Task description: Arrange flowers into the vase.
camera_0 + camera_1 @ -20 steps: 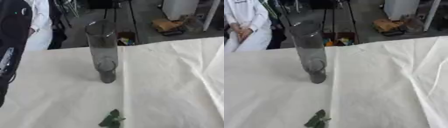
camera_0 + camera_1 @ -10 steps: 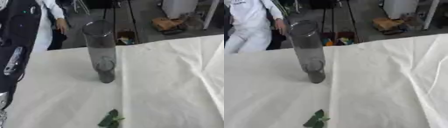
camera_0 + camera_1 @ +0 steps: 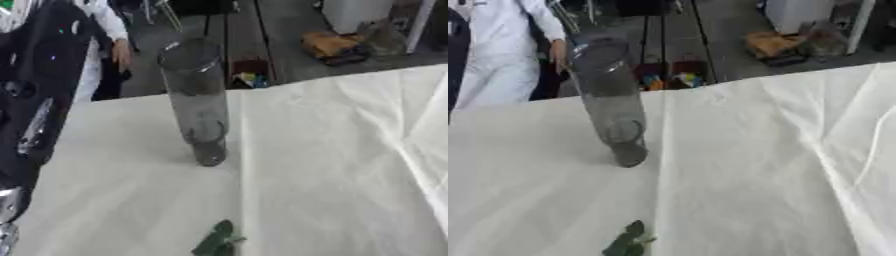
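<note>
A tall clear glass vase [image 3: 197, 100] stands upright and empty on the white tablecloth [image 3: 332, 165], left of the middle. A green leafy sprig [image 3: 217, 241] lies on the cloth at the bottom edge, in front of the vase and apart from it; only its tip shows. My left arm [image 3: 35, 130], black with silver parts, runs down the left edge of the left eye view, well left of the vase and not touching it. Its lower end sits at the bottom left corner, too cut off to read. My right hand shows in neither view.
The cloth has raised folds on the right side [image 3: 859, 150]. Past the table's far edge there is floor with boxes and clutter [image 3: 337, 42]. A person in white [image 3: 500, 55] stands beyond the far left corner.
My left arm has come further into the left eye view along the left edge. The vase and sprig lie as before; the slight shift of the picture is the camera's.
</note>
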Controlling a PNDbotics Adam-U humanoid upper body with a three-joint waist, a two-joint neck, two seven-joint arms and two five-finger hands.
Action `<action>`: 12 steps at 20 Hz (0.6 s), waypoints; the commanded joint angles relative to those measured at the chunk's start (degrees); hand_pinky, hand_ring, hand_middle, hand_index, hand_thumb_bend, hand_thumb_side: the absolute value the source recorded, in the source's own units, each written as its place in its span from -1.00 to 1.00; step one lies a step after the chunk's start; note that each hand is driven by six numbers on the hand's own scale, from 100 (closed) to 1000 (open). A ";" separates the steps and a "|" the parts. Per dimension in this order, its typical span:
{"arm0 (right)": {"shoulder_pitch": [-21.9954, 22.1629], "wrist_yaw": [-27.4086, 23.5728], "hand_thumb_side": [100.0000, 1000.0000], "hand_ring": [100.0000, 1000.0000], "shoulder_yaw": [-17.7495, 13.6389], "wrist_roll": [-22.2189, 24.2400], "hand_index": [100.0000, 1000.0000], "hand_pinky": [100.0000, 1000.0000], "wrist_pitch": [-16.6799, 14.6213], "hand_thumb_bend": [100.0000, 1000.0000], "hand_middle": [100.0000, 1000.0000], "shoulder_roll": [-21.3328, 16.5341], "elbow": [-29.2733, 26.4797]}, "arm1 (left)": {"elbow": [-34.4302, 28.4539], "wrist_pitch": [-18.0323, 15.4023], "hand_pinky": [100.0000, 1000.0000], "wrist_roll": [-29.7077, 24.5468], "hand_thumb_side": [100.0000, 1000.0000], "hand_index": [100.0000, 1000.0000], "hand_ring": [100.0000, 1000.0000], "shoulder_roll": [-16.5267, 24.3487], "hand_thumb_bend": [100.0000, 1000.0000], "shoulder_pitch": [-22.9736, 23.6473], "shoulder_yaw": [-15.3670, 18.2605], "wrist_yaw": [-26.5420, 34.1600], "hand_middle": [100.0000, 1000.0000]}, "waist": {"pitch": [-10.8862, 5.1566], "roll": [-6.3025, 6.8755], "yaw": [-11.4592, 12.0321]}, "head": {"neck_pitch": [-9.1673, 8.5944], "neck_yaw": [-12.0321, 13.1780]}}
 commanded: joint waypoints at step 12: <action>-1.07 0.02 0.70 0.46 -0.09 0.78 0.73 0.60 0.07 -1.00 -0.36 -0.87 -1.03 | -1.31 -1.24 -1.00 -1.63 -0.51 -1.00 -1.00 -0.47 -0.74 -0.15 -0.40 -0.55 -1.00 | 0.38 0.09 -0.86 | -1.64 0.70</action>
